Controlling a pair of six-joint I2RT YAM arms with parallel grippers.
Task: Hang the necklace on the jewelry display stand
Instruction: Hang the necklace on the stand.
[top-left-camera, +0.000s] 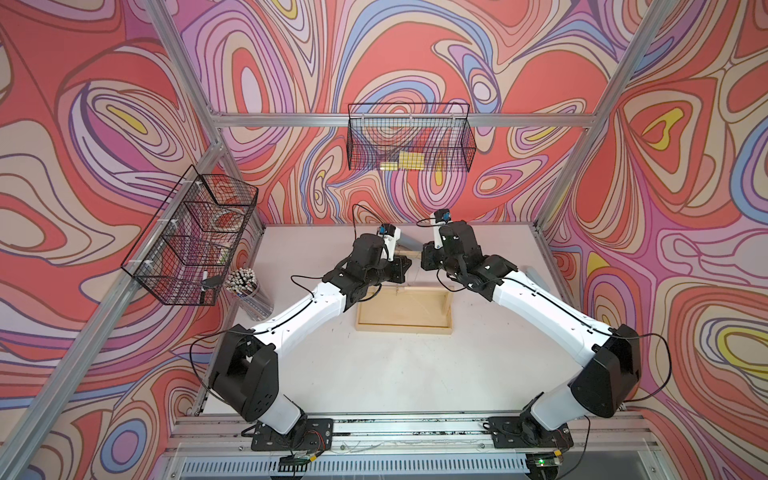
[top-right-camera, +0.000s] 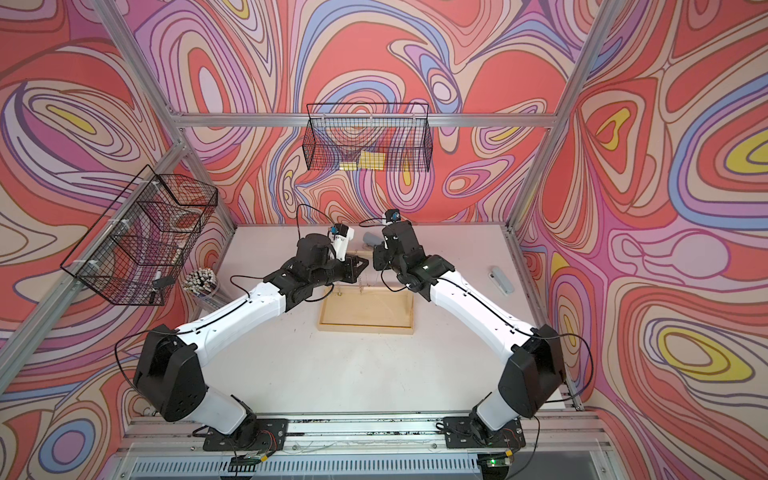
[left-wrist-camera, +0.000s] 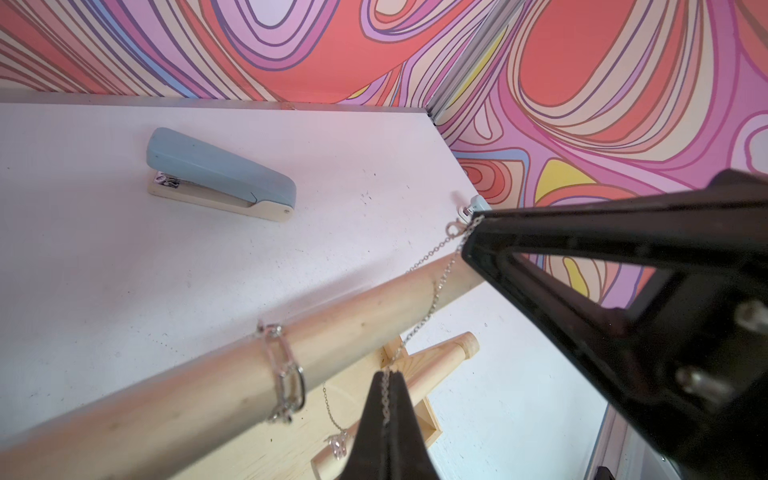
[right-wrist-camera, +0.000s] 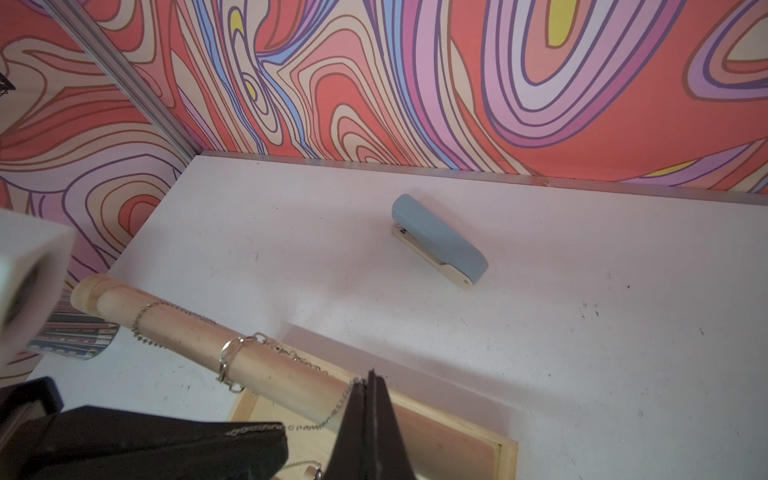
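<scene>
Pinching a thin silver necklace (left-wrist-camera: 435, 297) in fully closed jaws, the left gripper (left-wrist-camera: 387, 386) and right gripper (right-wrist-camera: 369, 386) each hold one stretch of its chain. The chain runs between them across the top bar of the jewelry display stand (left-wrist-camera: 199, 390). The draping looks done, and what seems left is letting go so the necklace hangs free.

— Staplers?
— Two: a blue stapler (left-wrist-camera: 220, 174) behind the jewelry display stand (top-left-camera: 403, 329), a second stapler (top-right-camera: 500, 280) right of it.
— Baskets?
— Two: a wire basket (top-left-camera: 409, 139) behind it, another left. One pencil cup (top-left-camera: 245, 286).
— Chains on its top bar?
— Three: ball chain (right-wrist-camera: 141, 313), link chain (right-wrist-camera: 227, 353), necklace (left-wrist-camera: 435, 296).
</scene>
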